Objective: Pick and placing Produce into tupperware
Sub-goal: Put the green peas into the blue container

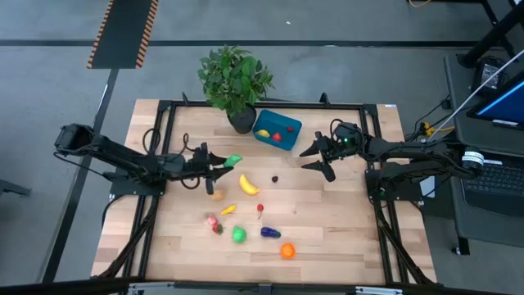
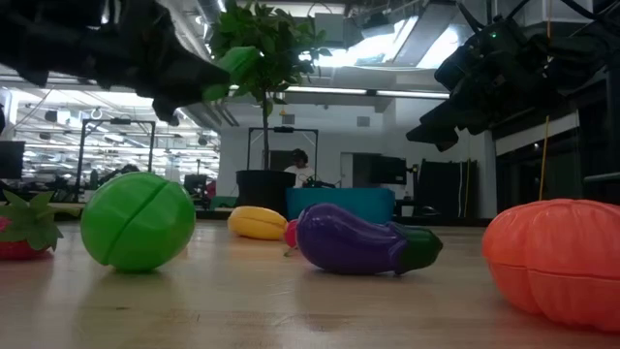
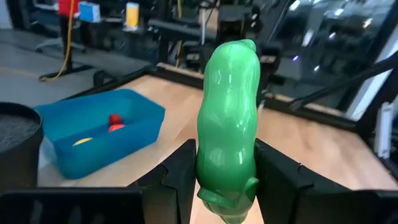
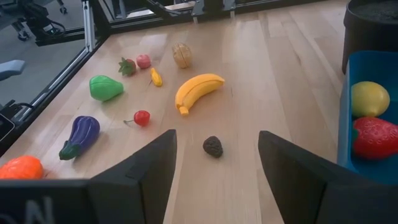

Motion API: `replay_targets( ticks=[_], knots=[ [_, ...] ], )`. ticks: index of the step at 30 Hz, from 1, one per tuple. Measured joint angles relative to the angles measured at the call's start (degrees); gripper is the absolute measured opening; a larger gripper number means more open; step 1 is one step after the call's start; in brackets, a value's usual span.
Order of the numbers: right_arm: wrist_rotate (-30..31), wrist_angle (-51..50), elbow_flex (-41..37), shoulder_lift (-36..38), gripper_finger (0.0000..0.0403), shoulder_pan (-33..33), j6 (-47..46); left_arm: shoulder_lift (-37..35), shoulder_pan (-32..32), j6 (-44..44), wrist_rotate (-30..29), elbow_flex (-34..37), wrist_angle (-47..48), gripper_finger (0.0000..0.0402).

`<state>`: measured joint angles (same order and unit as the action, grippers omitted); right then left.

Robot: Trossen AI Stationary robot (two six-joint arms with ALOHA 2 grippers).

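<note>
Green piece: a long green vegetable (image 3: pixel 229 124), clenched between the fingers of my left gripper (image 1: pixel 221 168) and lifted clear of the table, left of the tupperware.
Tupperware: teal-blue box (image 1: pixel 277 130) at the back of the table, just beside the potted plant (image 1: pixel 235 76).
Already in: a yellow piece (image 4: pixel 369 98), a red strawberry (image 4: pixel 376 137) and a small red piece lie inside.
Still out: banana (image 4: pixel 196 89), dark small lump (image 4: pixel 212 146), cherry (image 4: pixel 141 117), purple eggplant (image 4: pixel 81 135), orange piece (image 4: pixel 22 167), green pear-like piece (image 4: pixel 104 88), tan piece (image 4: pixel 181 55) and a few small ones are scattered on the boards.
Progress: early, I judge; three stowed, one in hand, most left.
My right gripper (image 1: pixel 321 156): released, nothing between its fingers, hanging just right of the tupperware.
Surface: pale wooden table top (image 1: pixel 327 229) inside a black frame.
Room: a workshop with lit ceiling and monitors; a person sits far behind the table.
</note>
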<state>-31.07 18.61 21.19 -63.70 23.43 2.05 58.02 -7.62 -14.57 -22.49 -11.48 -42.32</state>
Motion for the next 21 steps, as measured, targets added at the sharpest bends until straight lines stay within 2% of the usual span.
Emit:
replay_targets(
  ticks=[4, 15, 21],
  knots=[
    [0.0, 0.0, 0.0, 0.0, 0.0228, -0.01, 0.68, 0.0, 0.0, 0.59, 2.31, 2.99, -6.24, 0.0118],
    [0.0, 0.0, 0.0, 0.0, 0.0228, 0.01, 1.42, 0.0, 0.02, 1.56, 2.72, 3.6, -7.11, 0.0125],
    [0.0, 0.0, 0.0, 0.0, 0.0228, 0.01, 1.44, 0.0, 0.02, 3.61, 12.86, 3.6, -7.51, 0.0119]
  ],
)
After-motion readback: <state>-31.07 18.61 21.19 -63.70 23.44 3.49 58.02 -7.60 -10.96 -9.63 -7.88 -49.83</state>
